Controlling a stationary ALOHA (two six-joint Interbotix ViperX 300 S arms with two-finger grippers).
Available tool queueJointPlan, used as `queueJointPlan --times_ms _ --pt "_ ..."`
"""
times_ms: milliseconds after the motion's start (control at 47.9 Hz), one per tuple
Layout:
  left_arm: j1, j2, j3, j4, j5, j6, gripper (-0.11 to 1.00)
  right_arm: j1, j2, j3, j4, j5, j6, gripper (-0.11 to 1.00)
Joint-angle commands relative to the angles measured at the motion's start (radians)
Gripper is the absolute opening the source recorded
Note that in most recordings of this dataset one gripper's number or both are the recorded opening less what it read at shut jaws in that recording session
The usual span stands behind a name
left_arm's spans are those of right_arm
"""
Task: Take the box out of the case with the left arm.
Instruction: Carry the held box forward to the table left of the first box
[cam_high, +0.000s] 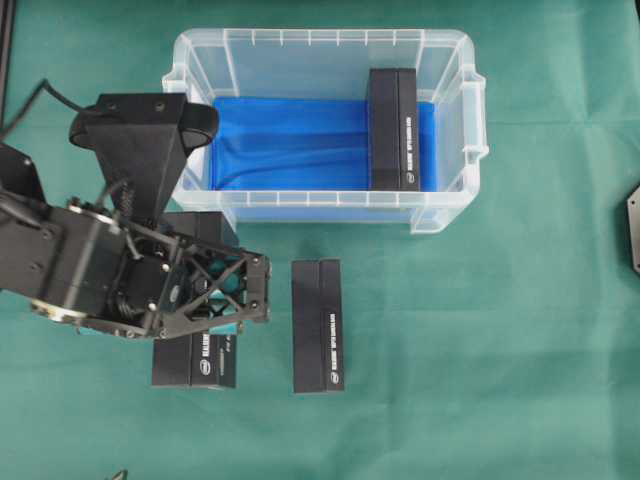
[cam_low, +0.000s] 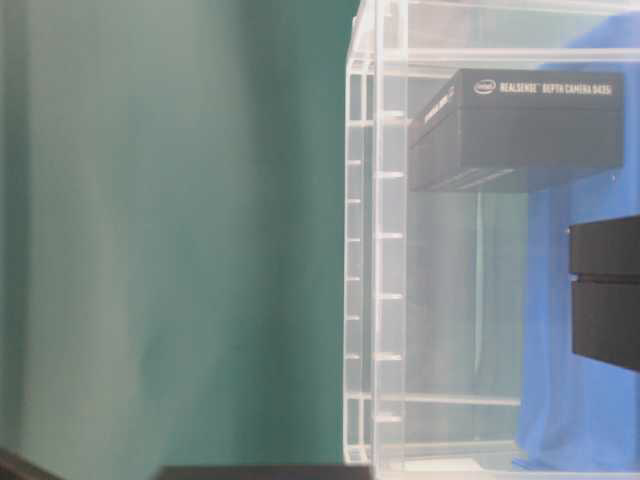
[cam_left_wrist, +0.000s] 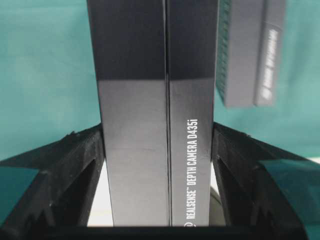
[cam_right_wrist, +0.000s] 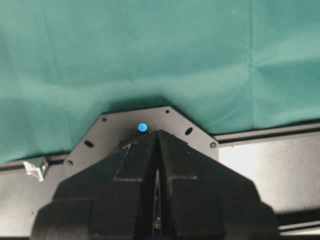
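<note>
Left gripper (cam_left_wrist: 160, 165): jaws clamped on both long sides of a black box (cam_left_wrist: 155, 125), lower left of the overhead frame.
Case (cam_high: 440, 215): top centre, another box (cam_high: 393, 130) inside, at right.
Third box (cam_high: 317, 325): on cloth (cam_high: 480, 350), centre.
Right gripper (cam_right_wrist: 157, 200): jaws together.

L gripper (cam_high: 232, 318) holding box (cam_high: 196, 368) above tabletop (cam_high: 480, 350), 2nd box (cam_high: 317, 325) beside; 3rd box (cam_high: 393, 130) in case (cam_high: 450, 212).

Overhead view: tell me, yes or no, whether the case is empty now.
No, one black box still stands inside the case at its right end, on the blue sheet.
</note>
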Motion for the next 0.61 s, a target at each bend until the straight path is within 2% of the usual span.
queueJointPlan --times_ms 0,313,585 --pt "-0.003 -0.032 0.023 0.006 -0.023 -0.002 0.60 -0.002 0.000 -0.025 0.002 -0.003 -0.002 0.00" --pt "-0.003 -0.011 0.189 0.034 -0.202 -0.021 0.60 -0.002 0.000 -0.025 0.002 -0.003 0.000 0.00" --pt "-0.003 0.006 0.314 0.035 -0.281 -0.025 0.60 -0.002 0.002 -0.023 0.002 -0.003 0.000 0.00"
